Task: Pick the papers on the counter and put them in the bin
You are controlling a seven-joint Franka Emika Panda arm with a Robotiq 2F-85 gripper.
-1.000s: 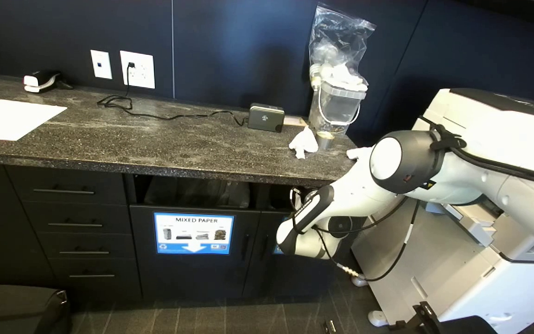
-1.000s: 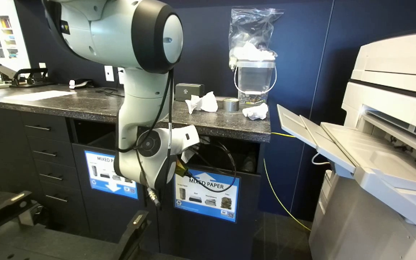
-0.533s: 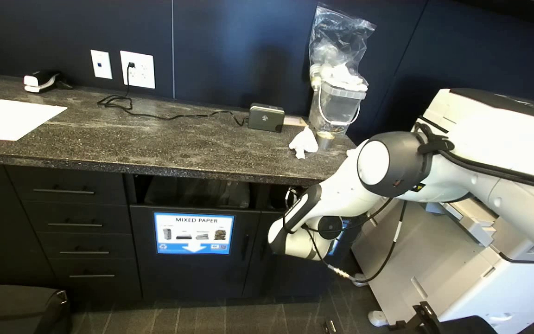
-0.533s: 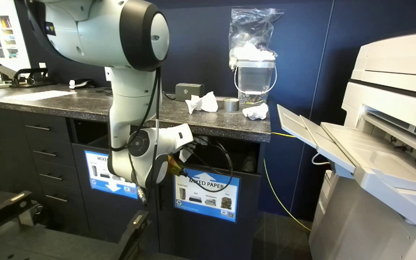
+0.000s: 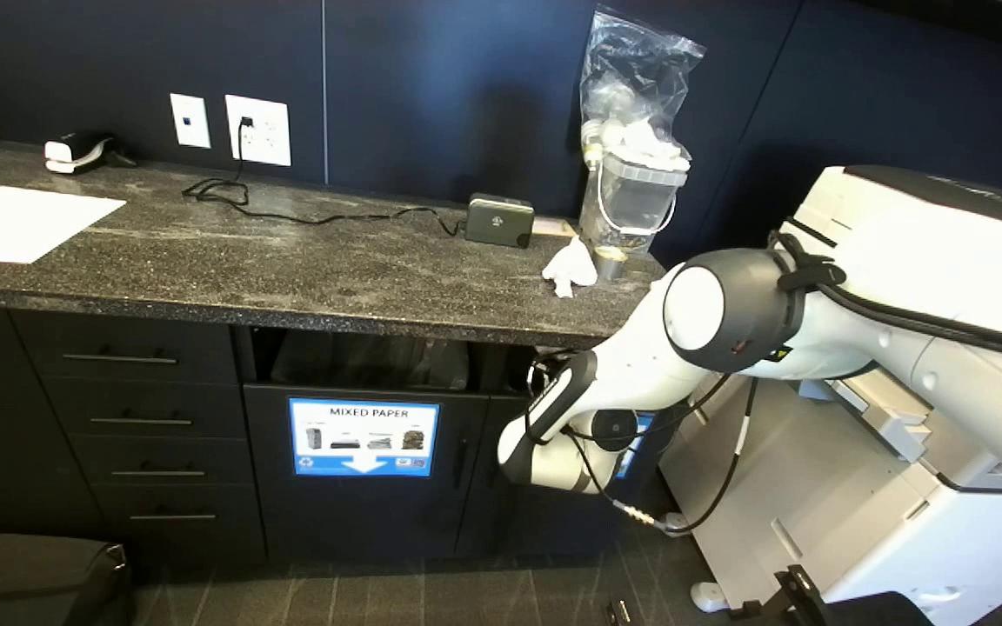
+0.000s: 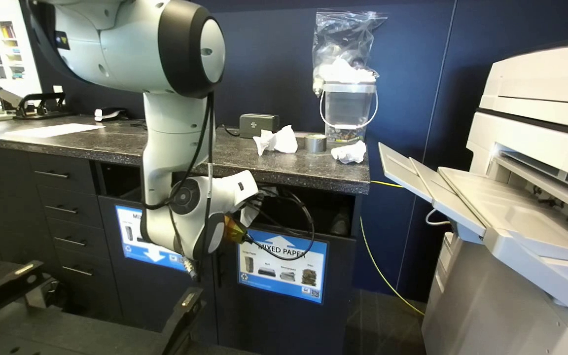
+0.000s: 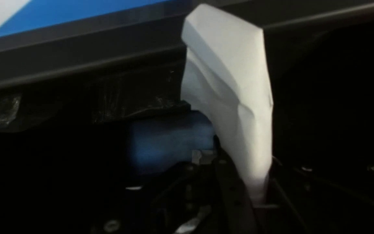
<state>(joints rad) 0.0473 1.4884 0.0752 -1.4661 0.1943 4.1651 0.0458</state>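
White paper [image 7: 229,81] juts from the pincer [image 7: 246,154], clamped between 2 nearly closed jaws.

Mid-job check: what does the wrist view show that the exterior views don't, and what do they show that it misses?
Only the wrist view: a clear close-up of the pincer shut on the white paper, and what looks like shiny plastic in the shadows.

Only the exterior views: the counter, with a crumpled wad beside a tape roll; in an exterior view, a second wad near the counter's end.

Shared: a blue-and-white sign, cropped in the wrist view, and the white paper, just a small patch in an exterior view.
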